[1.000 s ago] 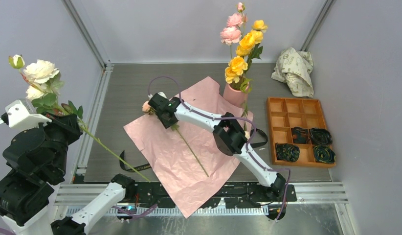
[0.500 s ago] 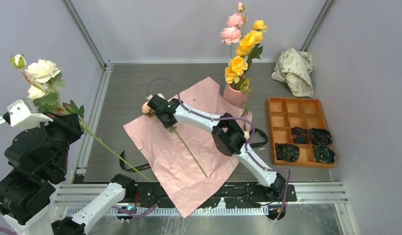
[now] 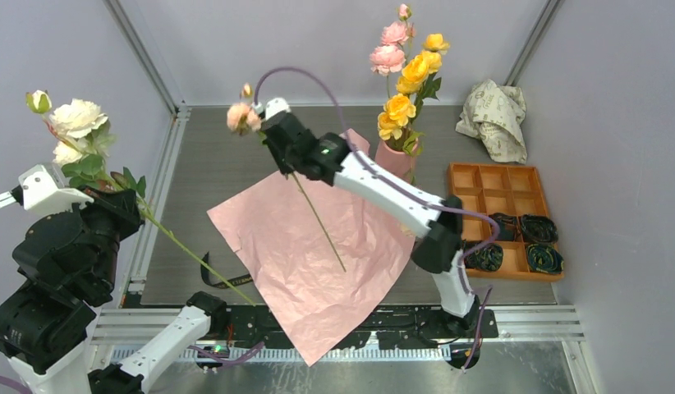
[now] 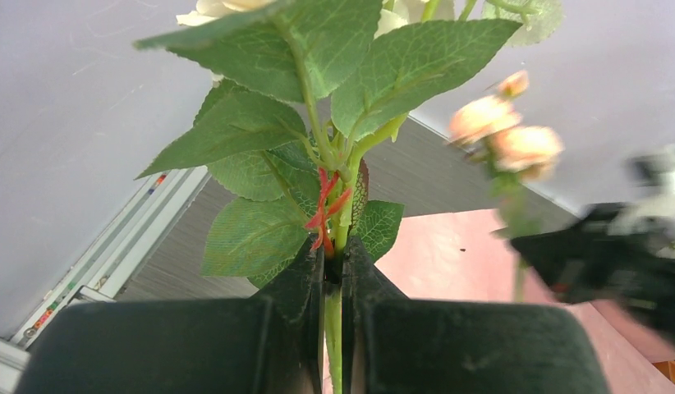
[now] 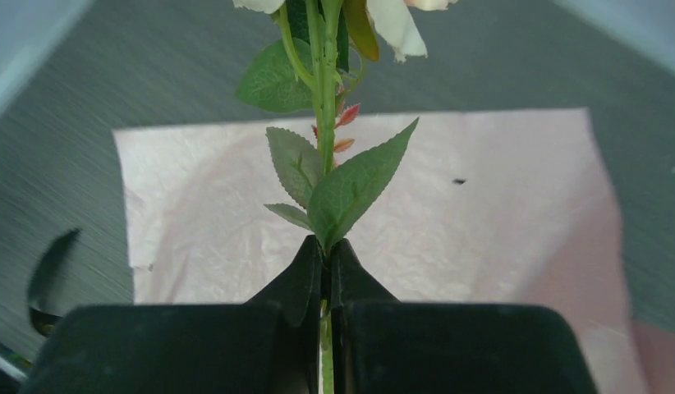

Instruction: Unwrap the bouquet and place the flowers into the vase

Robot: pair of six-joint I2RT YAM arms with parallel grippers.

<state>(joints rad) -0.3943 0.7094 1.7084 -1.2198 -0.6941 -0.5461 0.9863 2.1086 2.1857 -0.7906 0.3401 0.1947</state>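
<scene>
The salmon-pink vase (image 3: pixel 393 159) stands at the back centre and holds pink and yellow flowers (image 3: pixel 406 72). The bouquet's pink paper (image 3: pixel 318 254) lies spread flat on the table, with a cream flower at its right edge. My right gripper (image 3: pixel 273 138) (image 5: pixel 324 250) is shut on the green stem (image 5: pixel 326 148) of a peach-headed flower (image 3: pixel 240 116), held in the air above the paper's far left corner, its stem slanting down. My left gripper (image 3: pixel 123 195) (image 4: pixel 334 256) is shut on the stem (image 4: pixel 332 328) of a cream flower (image 3: pixel 75 117), held high at the far left.
An orange compartment tray (image 3: pixel 461 215) with dark rolled items sits at the right. Crumpled printed white paper (image 3: pixel 494 115) lies at the back right. A black ribbon (image 3: pixel 213 275) lies by the paper's near left edge. Grey walls enclose the table.
The right gripper has shut on the peach flower's stem and lifted it off the paper, up and toward the back. The left arm with the cream flower has barely shifted.
</scene>
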